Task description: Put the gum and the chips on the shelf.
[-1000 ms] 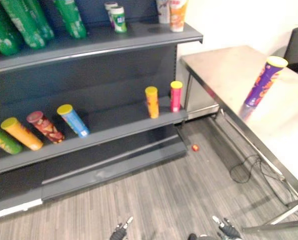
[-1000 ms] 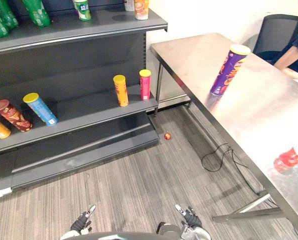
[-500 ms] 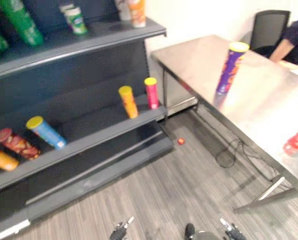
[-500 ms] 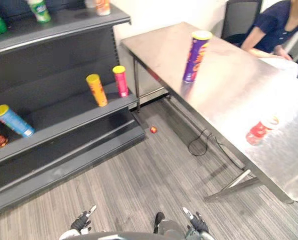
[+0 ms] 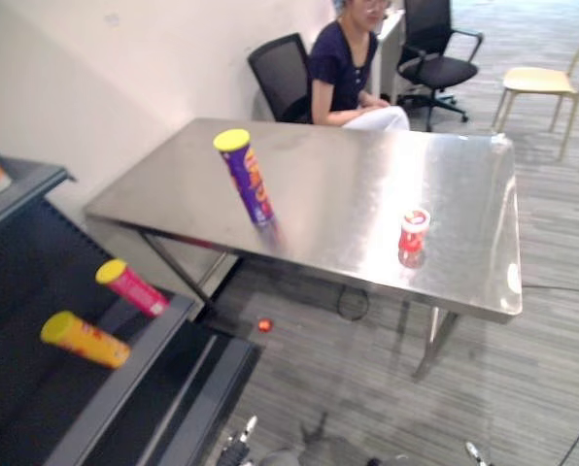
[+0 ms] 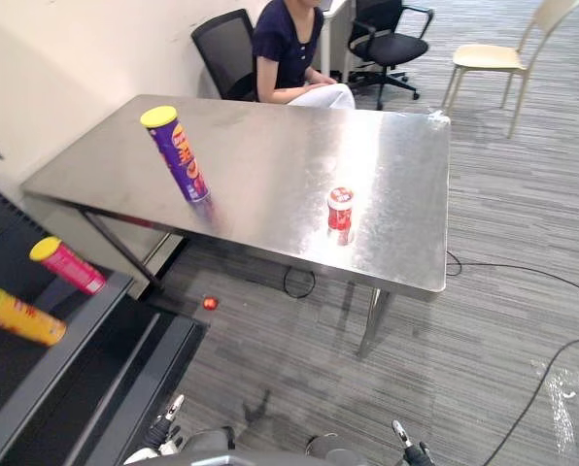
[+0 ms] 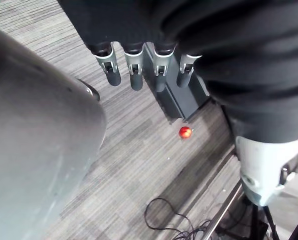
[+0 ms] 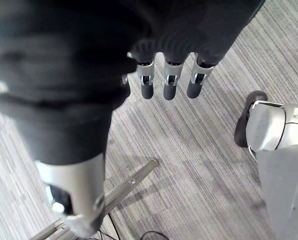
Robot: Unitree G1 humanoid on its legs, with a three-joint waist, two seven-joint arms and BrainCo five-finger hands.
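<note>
A tall purple chips can (image 5: 245,177) with a yellow lid stands on the steel table (image 5: 348,165), near its left end. A small red gum tub (image 5: 414,230) stands close to the table's near edge, further right. The dark shelf (image 5: 124,386) is at the lower left. My left hand (image 7: 135,70) hangs over the striped floor, fingers straight, holding nothing. My right hand (image 8: 169,82) hangs the same way, open and empty. Both hands' fingertips show low in the eye views, far from the table.
A pink can (image 5: 131,287) and a yellow can (image 5: 84,339) sit on the shelf board. A small red ball (image 5: 264,325) lies on the floor by the shelf's corner. A person (image 5: 353,63) sits behind the table, with black office chairs (image 5: 435,49) and a beige chair (image 5: 547,83) beyond.
The camera has swung right: the shelf has slid to the left edge and the table now fills the middle. Both hands stay low and empty.
</note>
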